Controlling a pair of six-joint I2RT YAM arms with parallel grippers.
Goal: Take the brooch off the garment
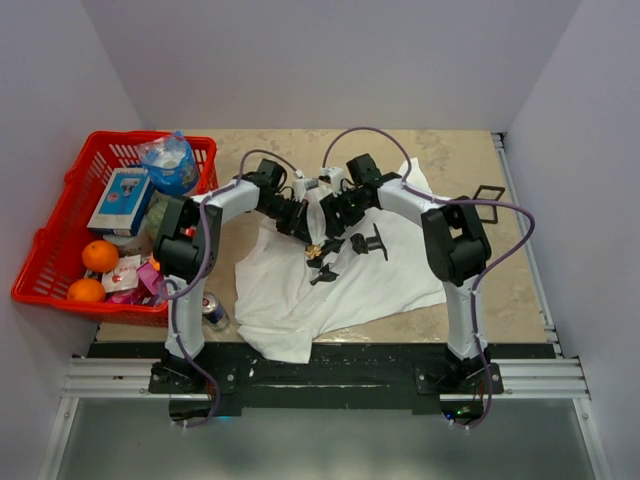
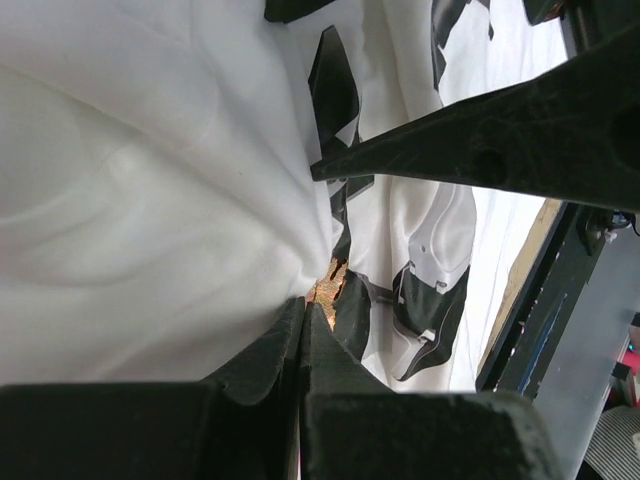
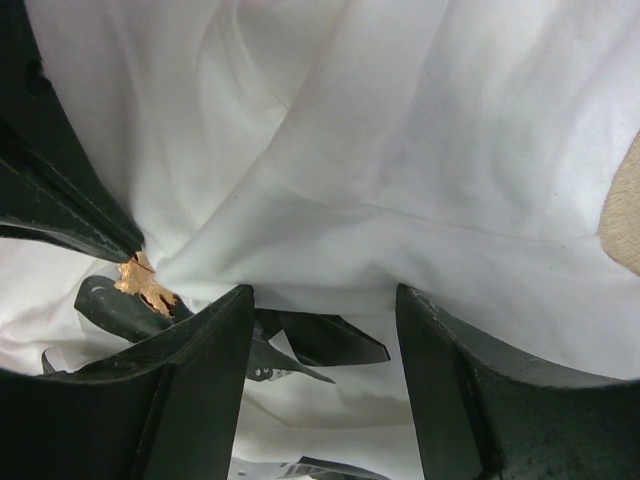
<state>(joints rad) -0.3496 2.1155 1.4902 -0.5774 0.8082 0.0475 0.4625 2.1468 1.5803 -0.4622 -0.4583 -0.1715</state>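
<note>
The garment (image 1: 370,275), a white T-shirt with black print, lies rumpled across the table. The brooch (image 1: 313,250) is a tiny tan-orange piece near its middle. My left gripper (image 2: 305,303) is shut, its tips pinched at the edge of the brooch (image 2: 328,285), and the cloth puckers toward that spot. In the right wrist view the brooch (image 3: 146,286) sits just under the left fingers (image 3: 70,215). My right gripper (image 3: 320,300) is open beside it, with a fold of the garment (image 3: 400,180) lying against its fingertips. One right finger (image 2: 500,130) crosses the left wrist view.
A red basket (image 1: 50,245) at the left holds two oranges (image 1: 99,256), a box and a blue plastic bag. A drink can (image 1: 213,310) lies by the shirt's near left corner. A small black frame (image 1: 487,195) sits at the right. White walls enclose the table.
</note>
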